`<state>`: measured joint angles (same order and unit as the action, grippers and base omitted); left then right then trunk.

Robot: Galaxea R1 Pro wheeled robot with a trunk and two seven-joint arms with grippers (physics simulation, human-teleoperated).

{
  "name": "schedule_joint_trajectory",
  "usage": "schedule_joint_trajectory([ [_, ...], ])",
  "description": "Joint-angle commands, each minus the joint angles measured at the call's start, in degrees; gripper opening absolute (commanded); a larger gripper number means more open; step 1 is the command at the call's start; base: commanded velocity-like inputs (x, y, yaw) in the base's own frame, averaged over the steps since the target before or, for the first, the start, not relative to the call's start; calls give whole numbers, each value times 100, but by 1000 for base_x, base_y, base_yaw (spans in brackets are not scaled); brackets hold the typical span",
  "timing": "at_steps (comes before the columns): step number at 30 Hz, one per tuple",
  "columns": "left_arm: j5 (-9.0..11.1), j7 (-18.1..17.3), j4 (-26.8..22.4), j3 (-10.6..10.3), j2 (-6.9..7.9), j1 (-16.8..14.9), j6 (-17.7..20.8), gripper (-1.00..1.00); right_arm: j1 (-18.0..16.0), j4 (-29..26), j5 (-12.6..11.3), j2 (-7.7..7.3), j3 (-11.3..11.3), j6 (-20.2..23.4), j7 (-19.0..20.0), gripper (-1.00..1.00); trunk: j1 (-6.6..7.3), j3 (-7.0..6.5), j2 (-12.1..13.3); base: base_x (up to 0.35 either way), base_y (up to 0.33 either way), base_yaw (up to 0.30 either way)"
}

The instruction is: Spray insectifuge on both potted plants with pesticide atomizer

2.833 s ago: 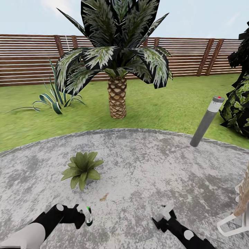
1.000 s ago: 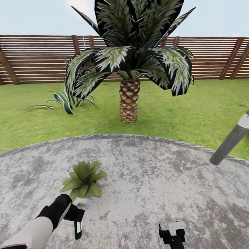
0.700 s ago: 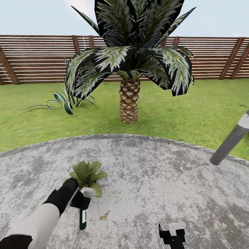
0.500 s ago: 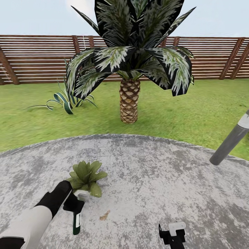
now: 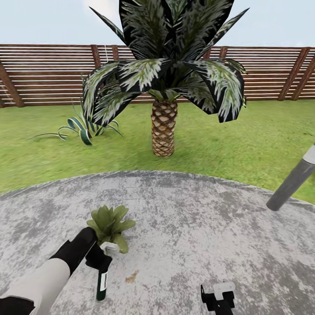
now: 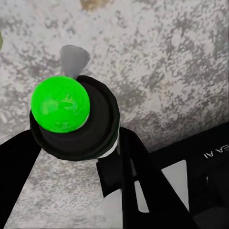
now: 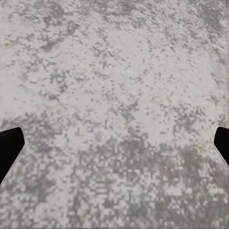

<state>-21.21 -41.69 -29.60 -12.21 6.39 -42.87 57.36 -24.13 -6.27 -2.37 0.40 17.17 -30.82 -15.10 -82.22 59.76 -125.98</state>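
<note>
My left gripper (image 5: 99,261) is shut on the pesticide atomizer (image 5: 102,283). The bottle's dark body hangs down and the gripper's white part sits right beside one potted plant (image 5: 108,221), a low green rosette on the grey patio (image 5: 188,227). In the left wrist view, black fingers (image 6: 136,176) flank the atomizer's round dark body and bright green end (image 6: 60,105), above the paving. The second potted plant is out of view. My right gripper (image 5: 217,294) is low at the front, open, with only paving between its fingertips (image 7: 9,149).
A palm tree (image 5: 163,131) stands on the lawn beyond the patio, with a spiky striped agave (image 5: 83,127) to its left. A grey bollard lamp (image 5: 292,181) leans at the patio's right edge. The brown slatted fence (image 5: 43,74) closes the back.
The view has turned left since the earliest frame. My left arm has carried the atomizer up to the potted plant and, over the last half second, a little to the right. The right gripper has stayed put.
</note>
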Motion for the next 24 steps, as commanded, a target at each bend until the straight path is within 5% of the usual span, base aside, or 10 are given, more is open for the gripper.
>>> schedule_joint_trajectory([
  [1,-67,-59,-23,-27,-8,-2,2,-100,-4,8,-26,1,50,-12,-37,100,-1,5,-2,40,0,0],
  [14,-51,-59,-72,-24,-16,-49,5,-100,-4,8,-24,-4,48,-12,-37,100,-1,5,-2,87,0,0],
  [24,-27,-156,40,-37,2,-827,75,-100,5,11,-19,-4,49,-12,-37,100,-1,5,-2,3,0,0],
])
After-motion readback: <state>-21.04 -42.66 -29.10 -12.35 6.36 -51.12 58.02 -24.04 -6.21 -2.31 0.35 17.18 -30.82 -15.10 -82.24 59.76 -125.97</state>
